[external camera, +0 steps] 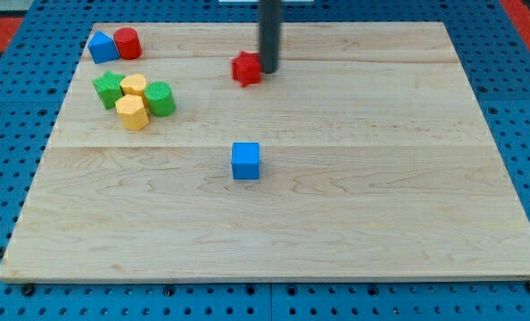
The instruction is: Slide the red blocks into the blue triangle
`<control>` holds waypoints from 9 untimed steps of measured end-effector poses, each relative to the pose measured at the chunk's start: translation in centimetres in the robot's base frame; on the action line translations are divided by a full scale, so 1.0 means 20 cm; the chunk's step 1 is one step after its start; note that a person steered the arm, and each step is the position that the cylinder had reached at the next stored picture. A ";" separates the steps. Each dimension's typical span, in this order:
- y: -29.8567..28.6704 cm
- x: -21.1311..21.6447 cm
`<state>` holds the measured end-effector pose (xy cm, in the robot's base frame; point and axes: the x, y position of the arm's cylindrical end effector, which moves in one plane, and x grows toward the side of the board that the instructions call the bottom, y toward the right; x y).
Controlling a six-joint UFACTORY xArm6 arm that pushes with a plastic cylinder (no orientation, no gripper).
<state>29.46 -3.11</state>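
The blue triangle [102,46] sits at the board's top left, with a red cylinder [128,43] touching its right side. A red star-shaped block [246,68] lies near the top middle. My tip [269,69] stands just to the right of the red star, touching or nearly touching it. The rod rises straight up out of the view's top.
A cluster at the left holds a green star [108,89], a yellow block [134,86], a yellow hexagon [132,113] and a green cylinder [160,98]. A blue cube [245,160] sits near the board's middle. The wooden board [381,196] lies on a blue pegboard.
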 end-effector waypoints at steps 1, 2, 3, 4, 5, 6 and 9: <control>-0.38 -0.02; -0.27 0.20; -0.39 0.17; -0.46 0.04; -0.61 -0.07; -0.48 -0.05; 0.62 0.86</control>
